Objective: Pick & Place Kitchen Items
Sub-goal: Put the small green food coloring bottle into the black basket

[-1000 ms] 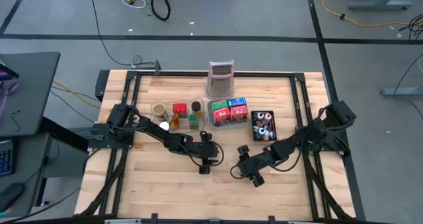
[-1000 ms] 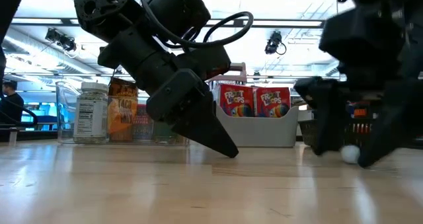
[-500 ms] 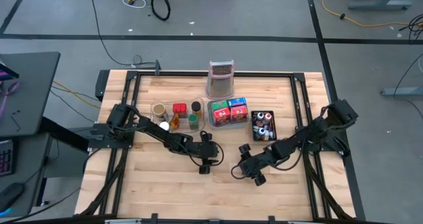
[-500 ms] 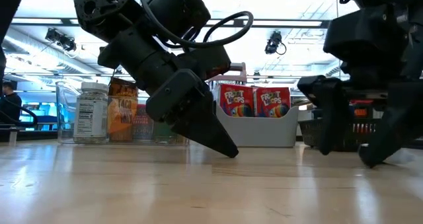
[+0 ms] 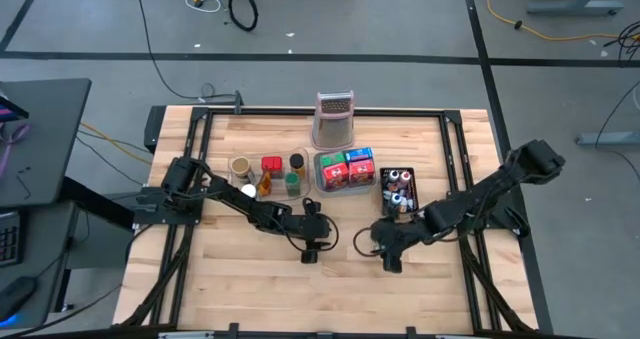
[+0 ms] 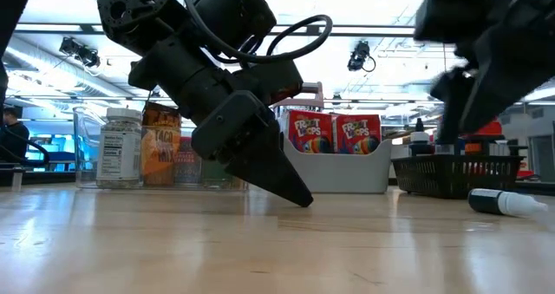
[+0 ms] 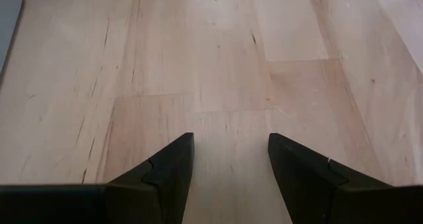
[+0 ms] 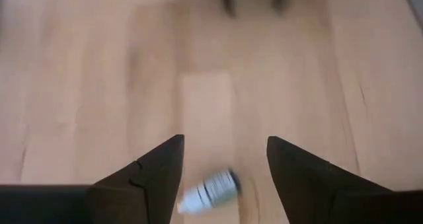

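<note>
Small white dark-capped bottle lies on the wooden table, blurred between the empty, parted right gripper fingers; the high view hides it. Low view shows it at lower right. Left gripper at centre: jaws apart, empty.

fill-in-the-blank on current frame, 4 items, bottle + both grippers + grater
1. The small white bottle lies on its ___ on the table.
2. The right gripper, above that bottle, is ___.
3. The left gripper is open and holds ___.
4. The metal grater stands ___ behind the trays.

Missing words: side; open; nothing; upright
</note>
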You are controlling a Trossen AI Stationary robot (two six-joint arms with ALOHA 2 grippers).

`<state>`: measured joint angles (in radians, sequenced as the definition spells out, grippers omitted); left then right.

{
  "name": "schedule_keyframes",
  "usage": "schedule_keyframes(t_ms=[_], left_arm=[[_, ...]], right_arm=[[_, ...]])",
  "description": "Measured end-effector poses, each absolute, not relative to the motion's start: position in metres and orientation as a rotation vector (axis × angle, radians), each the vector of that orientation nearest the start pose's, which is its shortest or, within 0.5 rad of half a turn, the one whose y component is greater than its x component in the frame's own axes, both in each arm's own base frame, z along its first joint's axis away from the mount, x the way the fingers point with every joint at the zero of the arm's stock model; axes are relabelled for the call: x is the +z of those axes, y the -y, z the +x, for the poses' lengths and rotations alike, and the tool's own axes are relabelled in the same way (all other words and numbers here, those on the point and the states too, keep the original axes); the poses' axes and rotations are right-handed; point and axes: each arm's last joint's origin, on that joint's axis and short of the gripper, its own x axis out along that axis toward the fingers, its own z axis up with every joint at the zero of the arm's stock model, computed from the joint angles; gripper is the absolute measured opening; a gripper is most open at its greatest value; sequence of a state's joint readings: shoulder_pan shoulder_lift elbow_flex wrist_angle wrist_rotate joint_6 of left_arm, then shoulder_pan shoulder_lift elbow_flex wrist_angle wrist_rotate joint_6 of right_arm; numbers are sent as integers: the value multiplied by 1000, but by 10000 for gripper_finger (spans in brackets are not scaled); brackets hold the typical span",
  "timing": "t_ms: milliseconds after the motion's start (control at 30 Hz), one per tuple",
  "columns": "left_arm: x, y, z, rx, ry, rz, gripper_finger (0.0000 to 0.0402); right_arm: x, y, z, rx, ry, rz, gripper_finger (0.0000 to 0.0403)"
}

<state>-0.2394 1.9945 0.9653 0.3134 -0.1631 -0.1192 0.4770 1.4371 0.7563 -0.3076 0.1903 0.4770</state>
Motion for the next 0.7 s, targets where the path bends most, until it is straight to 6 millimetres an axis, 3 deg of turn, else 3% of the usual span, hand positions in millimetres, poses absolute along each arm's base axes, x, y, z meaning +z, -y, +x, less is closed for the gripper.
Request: schedule_keyframes(t_ms=[167, 700], left_arm=[[102, 85, 369, -31, -701, 28, 206], [105, 86, 372, -31, -659, 11, 206]], right_arm=[[169, -115, 230, -163, -1074, 348, 226], [139, -133, 229, -343, -1115, 461, 226]])
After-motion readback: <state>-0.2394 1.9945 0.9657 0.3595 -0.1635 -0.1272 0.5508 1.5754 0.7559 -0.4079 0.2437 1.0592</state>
